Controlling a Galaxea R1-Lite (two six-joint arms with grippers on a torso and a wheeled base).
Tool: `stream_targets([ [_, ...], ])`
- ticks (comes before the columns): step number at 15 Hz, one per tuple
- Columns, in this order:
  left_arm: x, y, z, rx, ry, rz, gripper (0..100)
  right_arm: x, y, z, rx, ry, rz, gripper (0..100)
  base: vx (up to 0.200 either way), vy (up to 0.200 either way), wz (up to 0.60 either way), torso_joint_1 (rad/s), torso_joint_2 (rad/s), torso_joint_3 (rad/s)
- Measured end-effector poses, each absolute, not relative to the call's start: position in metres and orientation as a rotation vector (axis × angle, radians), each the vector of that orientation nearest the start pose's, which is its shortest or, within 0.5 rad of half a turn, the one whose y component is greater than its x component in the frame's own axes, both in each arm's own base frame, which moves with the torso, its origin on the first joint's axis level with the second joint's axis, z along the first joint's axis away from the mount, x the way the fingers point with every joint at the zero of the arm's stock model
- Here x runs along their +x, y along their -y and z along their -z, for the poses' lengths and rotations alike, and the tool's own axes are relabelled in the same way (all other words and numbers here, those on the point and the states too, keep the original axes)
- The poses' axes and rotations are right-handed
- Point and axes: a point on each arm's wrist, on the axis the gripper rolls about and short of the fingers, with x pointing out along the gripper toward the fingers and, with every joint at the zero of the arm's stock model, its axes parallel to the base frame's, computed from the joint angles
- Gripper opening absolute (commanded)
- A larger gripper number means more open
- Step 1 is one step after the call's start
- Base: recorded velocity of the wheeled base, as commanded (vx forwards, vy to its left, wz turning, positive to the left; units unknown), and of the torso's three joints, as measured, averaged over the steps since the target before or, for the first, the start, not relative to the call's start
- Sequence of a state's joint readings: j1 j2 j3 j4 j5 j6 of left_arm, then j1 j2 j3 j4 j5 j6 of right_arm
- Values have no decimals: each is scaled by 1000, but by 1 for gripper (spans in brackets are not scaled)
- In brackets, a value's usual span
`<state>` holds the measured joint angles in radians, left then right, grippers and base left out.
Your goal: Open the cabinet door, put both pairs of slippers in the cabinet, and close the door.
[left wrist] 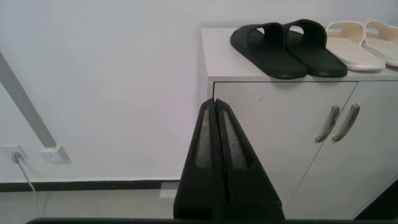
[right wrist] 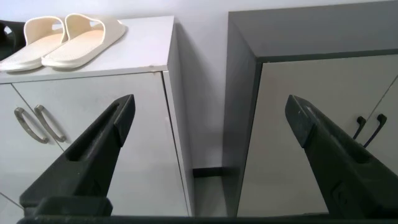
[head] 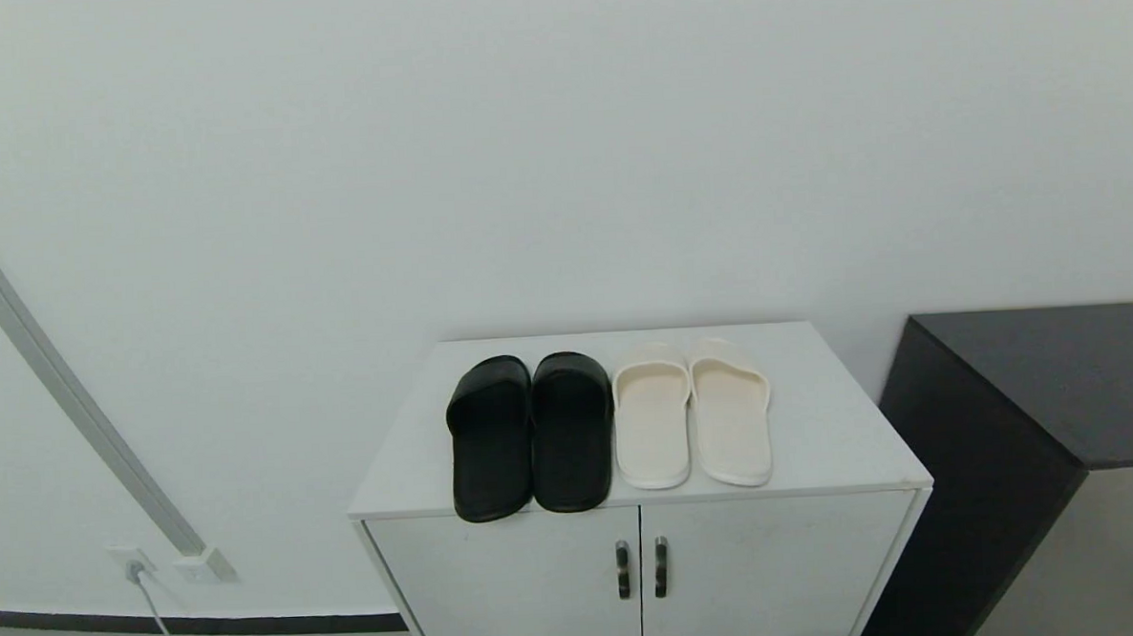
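A white cabinet stands against the wall with both doors shut and two metal handles at the middle seam. On its top lie a black pair of slippers on the left and a cream pair of slippers on the right, toes toward the wall. My left gripper is shut with nothing in it, below and to the left of the cabinet, well short of the door handles. My right gripper stands wide open and empty, level with the cabinet's right side, well short of the cream slippers.
A dark grey cabinet of about the same height stands close on the right, with a narrow gap between the two. On the wall at the left run a slanted cable duct and a socket with a plugged cord.
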<state>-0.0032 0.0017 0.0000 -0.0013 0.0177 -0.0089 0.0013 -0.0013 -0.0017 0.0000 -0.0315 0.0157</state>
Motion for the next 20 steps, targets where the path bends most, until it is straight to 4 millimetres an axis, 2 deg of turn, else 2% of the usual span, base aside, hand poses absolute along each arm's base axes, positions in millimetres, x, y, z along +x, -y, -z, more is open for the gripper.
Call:
stream_targets([
  [16,-23,0,-76,-10,0,-15,0,-22,1,-76,-7,-10,24,100,0,0,0,0,0,0],
  [17,-23,0,-76,-10,0,-13,0,-22,1,-80,-1,-7,19,100,0,0,0,0,0,0],
  [20,-23,0,-76,-9,0,-14,0,-24,2,-120,67,24,-10,100,0,0,0,0,0,0],
])
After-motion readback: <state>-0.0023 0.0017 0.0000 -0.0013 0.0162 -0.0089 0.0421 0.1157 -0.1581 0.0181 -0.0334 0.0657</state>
